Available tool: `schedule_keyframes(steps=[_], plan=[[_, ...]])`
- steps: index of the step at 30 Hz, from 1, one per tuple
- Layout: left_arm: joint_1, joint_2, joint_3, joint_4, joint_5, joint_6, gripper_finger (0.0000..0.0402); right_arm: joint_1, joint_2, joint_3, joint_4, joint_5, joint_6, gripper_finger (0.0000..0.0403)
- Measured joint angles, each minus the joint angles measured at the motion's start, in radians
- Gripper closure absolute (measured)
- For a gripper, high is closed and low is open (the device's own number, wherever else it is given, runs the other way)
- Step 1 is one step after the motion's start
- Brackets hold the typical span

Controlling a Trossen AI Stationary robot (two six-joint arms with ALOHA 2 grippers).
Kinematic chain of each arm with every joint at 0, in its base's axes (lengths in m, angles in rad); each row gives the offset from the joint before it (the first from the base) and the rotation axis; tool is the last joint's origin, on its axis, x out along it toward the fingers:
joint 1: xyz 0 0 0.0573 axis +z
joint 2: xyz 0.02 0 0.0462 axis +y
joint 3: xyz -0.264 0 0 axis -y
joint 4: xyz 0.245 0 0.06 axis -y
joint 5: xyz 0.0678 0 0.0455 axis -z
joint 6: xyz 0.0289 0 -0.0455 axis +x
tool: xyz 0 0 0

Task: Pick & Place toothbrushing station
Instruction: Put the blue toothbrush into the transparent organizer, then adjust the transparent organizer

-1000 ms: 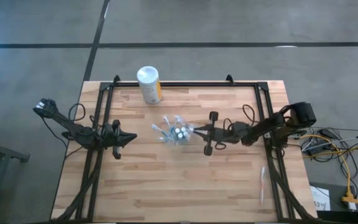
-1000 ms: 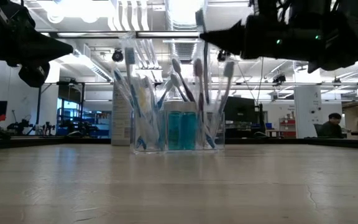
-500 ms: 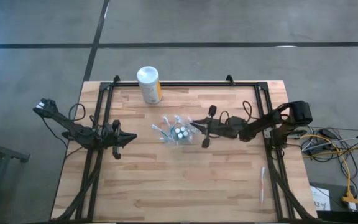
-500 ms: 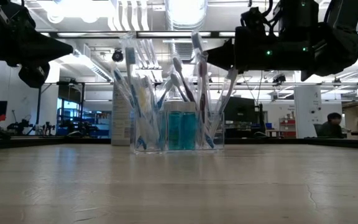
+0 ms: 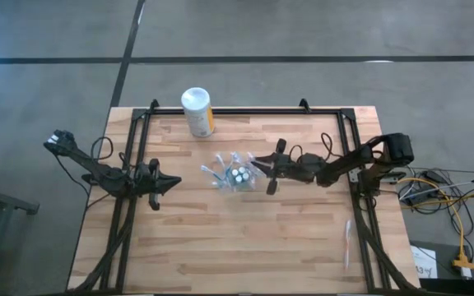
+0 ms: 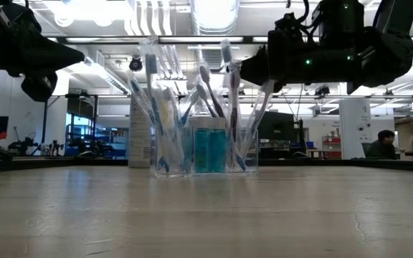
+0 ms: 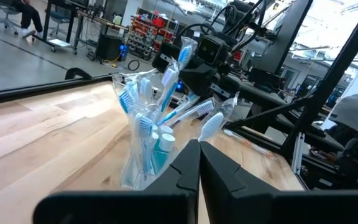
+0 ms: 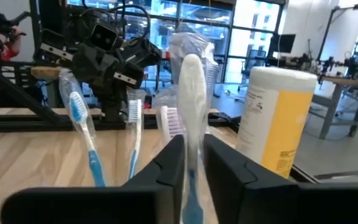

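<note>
A clear plastic cup (image 5: 234, 176) stands on the wooden table, holding several white and light-blue toothbrushes and teal tubes with white caps (image 6: 209, 149). My right gripper (image 5: 256, 163) is just right of the cup's rim, above it, opening around a white toothbrush (image 6: 229, 68). My left gripper (image 5: 176, 182) waits to the left of the cup, shut and empty. It points at the cup (image 7: 145, 155). Another toothbrush (image 5: 348, 242) lies flat near the table's right edge. My right gripper has the toothbrush's shaft (image 8: 192, 158) between its two opening fingers, below the head (image 8: 191, 81). The fingers come about level from the table's right and lie across the shaft. The toothbrush stands nearly upright, head up, and its lower part reaches down among the brushes in the cup (image 6: 234, 136).
A white canister with a yellow label (image 5: 197, 112) stands at the table's far edge, left of the cup; it also shows in the right wrist view (image 8: 272, 124). Black frame rails (image 5: 134, 205) run along the table's left, right and far sides. Bare wood lies near the front.
My right gripper has gone toward the table's left, up to the cup, and down a little, now opening around the toothbrush. The toothbrush, held higher a second ago, now stands with its lower part among the brushes in the cup.
</note>
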Motion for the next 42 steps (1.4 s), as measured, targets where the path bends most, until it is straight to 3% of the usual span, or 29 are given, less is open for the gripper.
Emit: schedule_keyframes(steps=[5, 9, 17, 23, 29, 32, 36, 42], plan=[[0.0, 0.0, 0.0, 0.002, 0.0, -0.01, 0.0396, 0.0, -0.006, 0.0, -0.005, 0.009, 0.018, 0.0288], [0.0, 0.0, 0.0, 0.002, 0.0, -0.014, 0.0395, -0.001, -0.044, -0.001, -0.011, 0.079, 0.001, 0.0247], [0.0, 0.0, 0.0, 0.002, 0.059, -0.023, 0.0392, 0.0, -0.276, -0.001, -0.223, 0.106, -0.066, 0.0217], [0.001, 0.069, 0.0, 0.0, 0.108, -0.127, 0.0398, 0.0, -0.546, 0.002, -0.678, 0.108, -0.01, 0.0245], [0.001, 0.285, 0.004, 0.028, 0.1, -0.283, 0.04, 0.0, -0.677, -0.029, -0.987, 0.114, 0.122, 0.0344], [0.001, 0.425, 0.036, 0.078, 0.07, -0.341, 0.04, 0.0, -0.669, -0.072, -1.009, 0.114, 0.192, 0.0385], [0.001, 0.628, 0.12, 0.104, 0.047, -0.385, 0.04, 0.0, -0.615, -0.133, -0.98, 0.173, 0.31, 0.039], [0.002, 0.879, 0.264, 0.1, -0.13, -0.489, 0.04, -0.003, -0.5, -0.229, -0.813, 0.236, 0.462, 0.0394]])
